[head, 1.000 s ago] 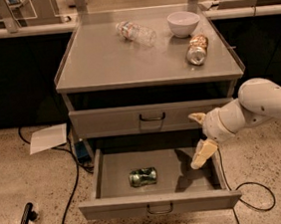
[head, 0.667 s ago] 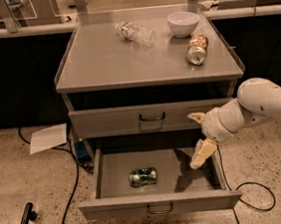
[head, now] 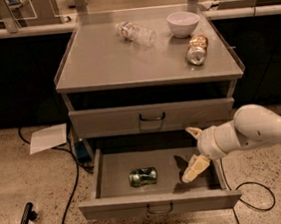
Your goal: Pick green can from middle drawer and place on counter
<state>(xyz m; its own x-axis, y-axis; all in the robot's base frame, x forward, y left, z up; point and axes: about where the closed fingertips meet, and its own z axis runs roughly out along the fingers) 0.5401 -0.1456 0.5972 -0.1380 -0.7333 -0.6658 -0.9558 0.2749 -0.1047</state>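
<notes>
Green can point(head: 143, 176) lies on its side on the flat floor of the open drawer point(head: 117, 186), about mid-width and toward the front panel. Gripper point(head: 187, 154) is to the can's right, at the drawer's right part, apart from the can with bare floor between them. Its two cream fingers point(head: 196, 167) are spread wide and hold nothing: one points up-left near the closed upper drawer point(head: 116, 120), the other slants down-left into the open drawer. Cannot tell if the lower tip touches the floor. White arm point(head: 265, 130) enters from the right edge, a thick rounded forearm sloping down and left to a banded wrist. The can is shiny, dark green with paler ends, short and cylindrical. The drawer is grey metal, shallow, with low side walls and a small dark loop handle point(head: 160, 211) on its front. Above, the grey metal surface point(head: 105, 62) has raised rims and carries a clear plastic bottle point(head: 136, 33) on its side, a white bowl point(head: 183, 23) and an orange-brown and silver can point(head: 197, 50), also lying down. Speckled floor point(head: 33, 190) with a white sheet point(head: 48, 138) at left.
</notes>
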